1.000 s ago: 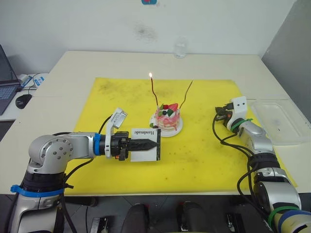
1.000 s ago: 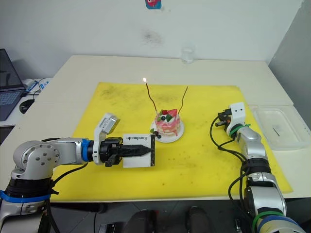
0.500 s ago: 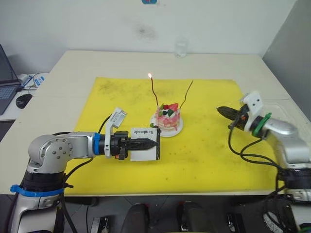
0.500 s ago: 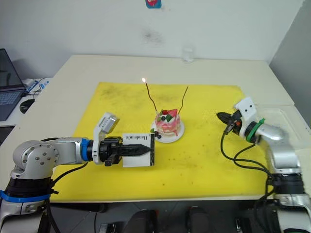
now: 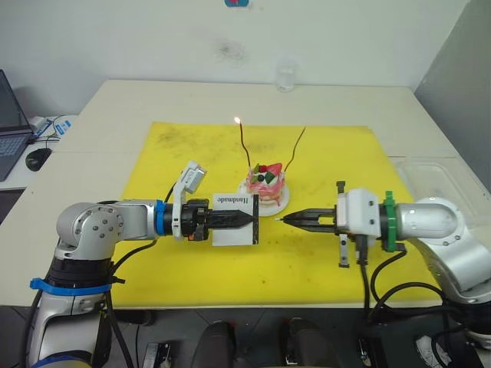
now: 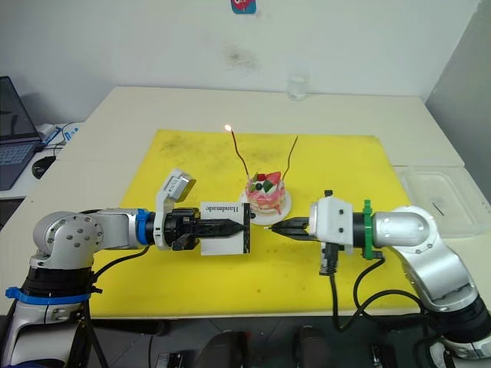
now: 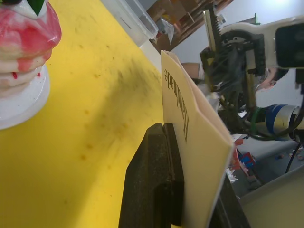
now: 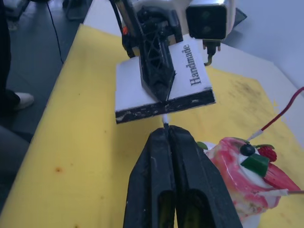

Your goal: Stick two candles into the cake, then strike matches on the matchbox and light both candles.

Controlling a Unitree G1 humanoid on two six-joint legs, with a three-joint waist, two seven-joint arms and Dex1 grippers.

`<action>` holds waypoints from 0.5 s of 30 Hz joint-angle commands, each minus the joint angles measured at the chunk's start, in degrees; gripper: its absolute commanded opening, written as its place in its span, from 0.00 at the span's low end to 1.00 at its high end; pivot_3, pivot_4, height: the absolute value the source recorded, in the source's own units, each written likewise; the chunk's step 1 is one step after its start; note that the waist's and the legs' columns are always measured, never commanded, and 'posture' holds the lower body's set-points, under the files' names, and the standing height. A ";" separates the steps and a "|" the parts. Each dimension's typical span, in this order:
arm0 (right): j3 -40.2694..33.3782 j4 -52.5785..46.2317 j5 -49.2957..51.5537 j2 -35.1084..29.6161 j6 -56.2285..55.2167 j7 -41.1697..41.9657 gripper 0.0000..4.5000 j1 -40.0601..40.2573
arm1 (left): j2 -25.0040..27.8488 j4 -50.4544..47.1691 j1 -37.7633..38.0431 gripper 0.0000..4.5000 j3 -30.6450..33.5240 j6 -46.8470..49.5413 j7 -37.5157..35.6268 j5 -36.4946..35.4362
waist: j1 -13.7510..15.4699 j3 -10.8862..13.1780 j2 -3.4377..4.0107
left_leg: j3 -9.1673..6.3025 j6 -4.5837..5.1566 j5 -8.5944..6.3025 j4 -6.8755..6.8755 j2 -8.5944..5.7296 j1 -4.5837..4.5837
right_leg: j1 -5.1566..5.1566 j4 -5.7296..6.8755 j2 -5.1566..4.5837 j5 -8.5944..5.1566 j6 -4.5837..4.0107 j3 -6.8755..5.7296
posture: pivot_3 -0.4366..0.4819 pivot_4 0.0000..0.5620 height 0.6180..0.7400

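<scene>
The pink cake (image 5: pixel 265 184) stands on its white plate (image 5: pixel 282 202) in the middle of the yellow mat (image 5: pixel 184 149). Two candles stand in the cake. The dark red candle (image 5: pixel 244 147) burns with a small flame, and the paler candle (image 5: pixel 296 150) has no flame. My left gripper (image 5: pixel 247 218) is shut on the white matchbox (image 5: pixel 232 230), holding it upright just in front of the cake. My right gripper (image 8: pixel 166 131) is shut on a match (image 8: pixel 165 118). The match tip is just short of the matchbox's dark edge (image 8: pixel 166 107).
A clear plastic container (image 5: pixel 439 184) lies right of the mat. A small glass (image 5: pixel 285 77) stands at the table's far edge. A laptop (image 5: pixel 9 126) and a mouse (image 5: pixel 36 159) sit on a side desk at far left.
My right arm has swung from the mat's right edge to the centre, bringing its fingertips close to the matchbox. My left gripper has shifted the matchbox slightly right, toward the cake.
</scene>
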 commanded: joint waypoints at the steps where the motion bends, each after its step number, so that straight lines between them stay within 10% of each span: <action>1: 2.07 0.39 -4.55 1.23 -3.90 -2.03 0.01 -1.80 | 0.28 -0.75 -1.22 0.00 0.67 0.42 -0.46 -0.73 | 0.01 0.00 0.00 | 0.01 0.00 0.00 0.00 0.00 0.00 | 0.00 0.00 0.00 0.00 0.00 0.01 | 0.48 0.27 1.00; 15: 6.60 1.83 -8.79 5.57 -4.07 -2.87 0.01 -5.34 | 0.19 -1.96 -0.60 0.00 1.40 0.97 0.04 -1.14 | 0.00 0.00 0.00 | -0.04 -0.01 0.00 -0.02 0.04 0.01 | 0.00 0.02 0.03 -0.01 -0.03 -0.03 | 0.48 0.27 1.00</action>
